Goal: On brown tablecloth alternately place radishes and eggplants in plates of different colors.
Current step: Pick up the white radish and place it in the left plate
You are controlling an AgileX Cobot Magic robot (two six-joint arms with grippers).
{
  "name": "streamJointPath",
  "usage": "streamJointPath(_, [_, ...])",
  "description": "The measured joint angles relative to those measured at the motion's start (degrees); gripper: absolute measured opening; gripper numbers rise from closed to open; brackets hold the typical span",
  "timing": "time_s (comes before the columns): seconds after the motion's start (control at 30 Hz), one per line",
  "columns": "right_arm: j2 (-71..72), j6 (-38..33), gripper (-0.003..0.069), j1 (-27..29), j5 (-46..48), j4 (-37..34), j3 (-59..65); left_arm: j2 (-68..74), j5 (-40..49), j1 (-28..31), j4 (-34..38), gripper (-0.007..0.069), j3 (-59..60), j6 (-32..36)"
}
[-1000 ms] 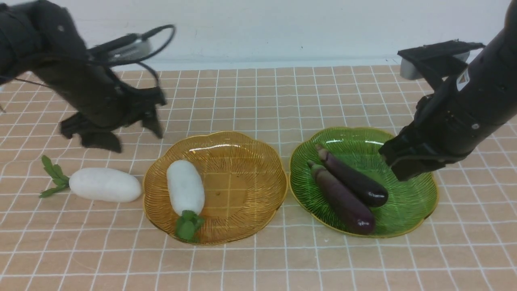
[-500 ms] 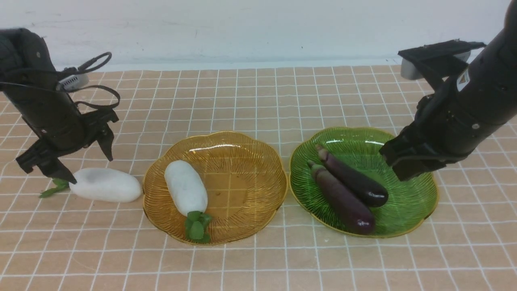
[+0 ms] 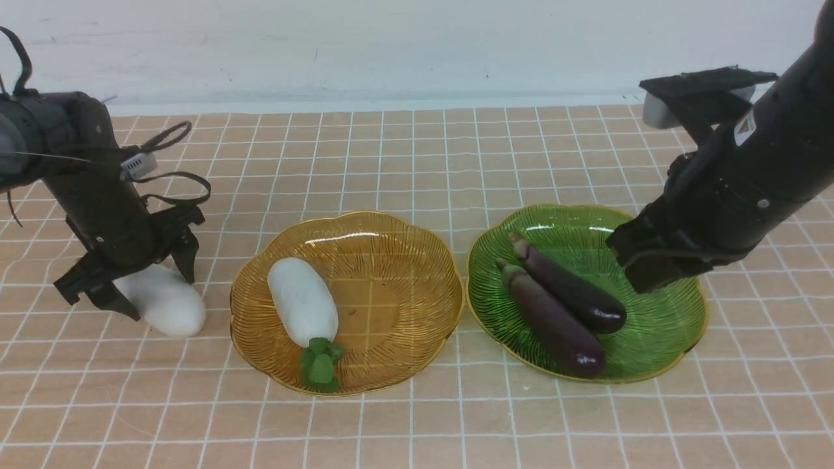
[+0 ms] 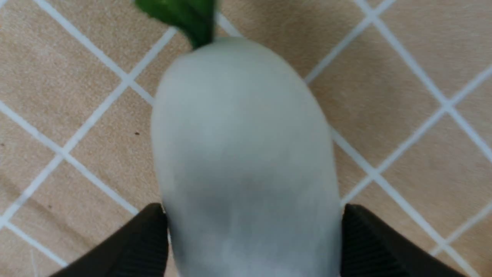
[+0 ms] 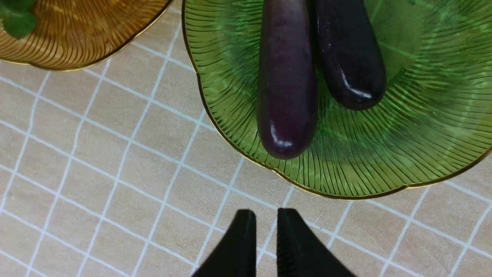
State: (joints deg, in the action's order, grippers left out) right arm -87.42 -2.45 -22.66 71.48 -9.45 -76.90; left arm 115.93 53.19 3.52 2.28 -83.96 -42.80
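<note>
Brown tablecloth (image 3: pixel 417 423), white grid, bare at the near edge. Next back, two plates side by side w/ a narrow gap: amber plate (image 3: pixel 397 306) on the left, green plate (image 3: pixel 658 326) on the right. Plated radish (image 3: pixel 302 301) lies in the amber plate's left half, leaf tuft twd the camera, by the near rim. Near eggplant (image 3: pixel 550 319) & far eggplant (image 3: pixel 570 286) lie in the green plate, close side by side, stems twd back-left, round ends twd front-right. Loose radish (image 3: pixel 172 312) sits on the cloth just left of the amber plate, apart from it. Its leaf end is hidden by the arm in front view but shows in left wrist view. Left gripper (image 3: pixel 159 296) is down over it, jaws wide, one of its fingers (image 4: pixel 127 246) each side of the white body, right beside it; can't tell if they press. Right gripper (image 3: pixel 635 273) hangs above the green plate's right-back part, clear of both eggplants, jaws nearly together w/ a thin slit, nothing betw them. White wall (image 3: pixel 417 52) at the very back.
</note>
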Motion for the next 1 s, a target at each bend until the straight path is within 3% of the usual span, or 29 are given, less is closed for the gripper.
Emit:
streamJointPath(0.13, [0.00,0.00,0.0072,0.00,0.00,0.00,0.00,1.09,-0.31,0.00,-0.18,0.0522,0.00,0.00])
streamJointPath(0.27, [0.00,0.00,0.0072,0.00,0.00,0.00,0.00,1.23,-0.93,0.00,-0.18,0.0455,-0.36,2.38])
streamJointPath(0.4, [0.00,-1.15,0.0072,0.00,0.00,0.00,0.00,0.46,0.10,-0.27,0.88,0.0384,-4.23,13.69])
streamJointPath(0.53, [0.00,-3.06,0.0072,0.00,0.00,0.05,0.00,-1.58,6.31,-2.58,7.25,0.0378,-11.61,26.53])
streamJointPath(0.57, [0.00,-3.14,0.0072,0.00,0.00,0.05,0.00,-1.66,6.72,-3.00,8.15,0.0378,-12.38,27.04])
streamJointPath(0.63, [0.15,-3.44,0.0072,0.00,0.00,0.37,0.00,-2.29,11.67,-7.92,13.53,0.0378,-16.21,32.55])
streamJointPath(0.7, [0.45,-3.44,0.0072,0.00,0.00,0.75,0.00,-2.19,12.25,-10.00,14.42,0.0378,-16.56,34.02])
streamJointPath(0.87, [6.27,-2.70,0.0072,0.00,0.00,3.32,0.00,1.46,11.25,-20.08,12.02,0.0381,-16.63,35.25])
streamJointPath(1.0, [11.29,-1.33,0.0072,0.00,0.00,3.63,0.07,3.74,10.50,-22.71,9.87,0.0400,-16.63,34.69])
